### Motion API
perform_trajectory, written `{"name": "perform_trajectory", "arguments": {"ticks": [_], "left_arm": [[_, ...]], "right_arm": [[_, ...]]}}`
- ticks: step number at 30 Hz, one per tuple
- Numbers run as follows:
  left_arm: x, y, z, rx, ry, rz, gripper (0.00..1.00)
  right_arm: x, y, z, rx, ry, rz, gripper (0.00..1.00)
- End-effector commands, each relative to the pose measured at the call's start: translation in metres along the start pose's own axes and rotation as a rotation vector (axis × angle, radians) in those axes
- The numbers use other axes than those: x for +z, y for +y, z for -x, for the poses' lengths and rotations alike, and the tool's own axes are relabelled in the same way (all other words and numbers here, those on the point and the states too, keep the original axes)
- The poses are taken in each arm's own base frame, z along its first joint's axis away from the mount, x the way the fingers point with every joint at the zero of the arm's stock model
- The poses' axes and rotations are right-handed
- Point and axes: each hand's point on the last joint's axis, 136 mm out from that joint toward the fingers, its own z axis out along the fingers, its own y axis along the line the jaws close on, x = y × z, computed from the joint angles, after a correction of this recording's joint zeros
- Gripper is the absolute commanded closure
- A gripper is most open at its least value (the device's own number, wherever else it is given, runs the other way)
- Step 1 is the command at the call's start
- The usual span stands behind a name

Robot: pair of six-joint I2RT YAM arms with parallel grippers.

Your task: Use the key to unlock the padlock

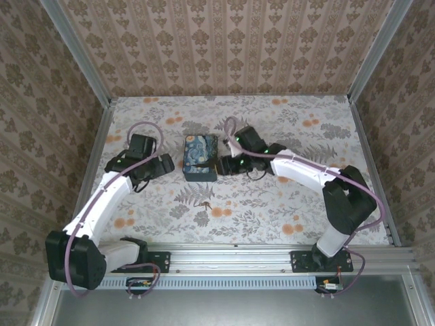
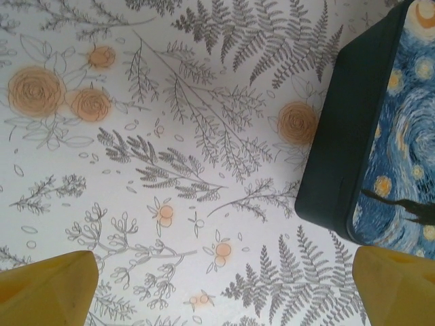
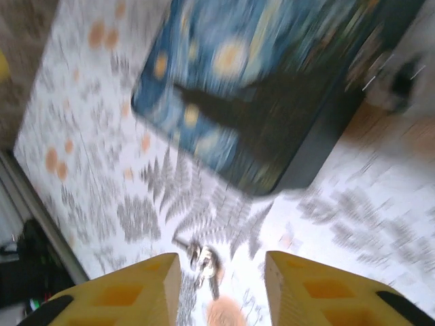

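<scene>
Jaws apart, the left gripper (image 2: 221,257) and right gripper (image 3: 221,259) flank the blue box (image 1: 200,157); the keys lie near it, untouched.

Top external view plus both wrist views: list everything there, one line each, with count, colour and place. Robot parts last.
box: 1, dark blue with a swirl pattern, mid-table between the two grippers
keys: 1 bunch, grey metal, on the cloth on the near side of the box, apart from it; blurred
tablecloth: 1, white with grey ferns and orange flowers, covering the table
wallpaper: brown patterned, on three sides
rail: 1, silver, along the near edge
left arm: 1, white and black, left of the box
right arm: 1, white and black, right of the box
left gripper: 1, yellow fingers, open
right gripper: 1, yellow fingers, partly open
</scene>
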Motion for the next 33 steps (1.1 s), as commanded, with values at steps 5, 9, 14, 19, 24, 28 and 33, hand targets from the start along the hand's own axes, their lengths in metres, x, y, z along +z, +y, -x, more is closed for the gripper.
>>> {"name": "perform_trajectory", "arguments": {"ticks": [5, 9, 14, 19, 24, 28, 33], "left_arm": [[-0.004, -0.001, -0.042, -0.003, 0.136, -0.054, 0.04], [-0.005, -0.004, -0.051, -0.019, 0.133, -0.079, 0.04], [-0.011, -0.005, -0.049, -0.009, 0.110, -0.089, 0.04], [-0.013, -0.005, -0.049, 0.001, 0.106, -0.092, 0.04], [-0.011, -0.005, -0.050, 0.005, 0.106, -0.095, 0.04], [-0.009, -0.006, -0.051, 0.007, 0.107, -0.103, 0.04], [-0.008, -0.008, -0.052, 0.011, 0.111, -0.113, 0.04]], "right_arm": [[0.055, 0.013, -0.070, -0.155, 0.205, -0.038, 0.60], [0.077, 0.014, -0.081, -0.193, 0.237, -0.082, 0.57], [0.090, 0.005, -0.087, -0.171, 0.249, -0.113, 0.57], [0.100, 0.003, -0.086, -0.158, 0.245, -0.118, 0.57], [0.107, 0.005, -0.086, -0.158, 0.248, -0.119, 0.60], [0.111, 0.009, -0.083, -0.163, 0.247, -0.110, 0.63], [0.113, 0.014, -0.075, -0.152, 0.217, -0.095, 0.61]]}}
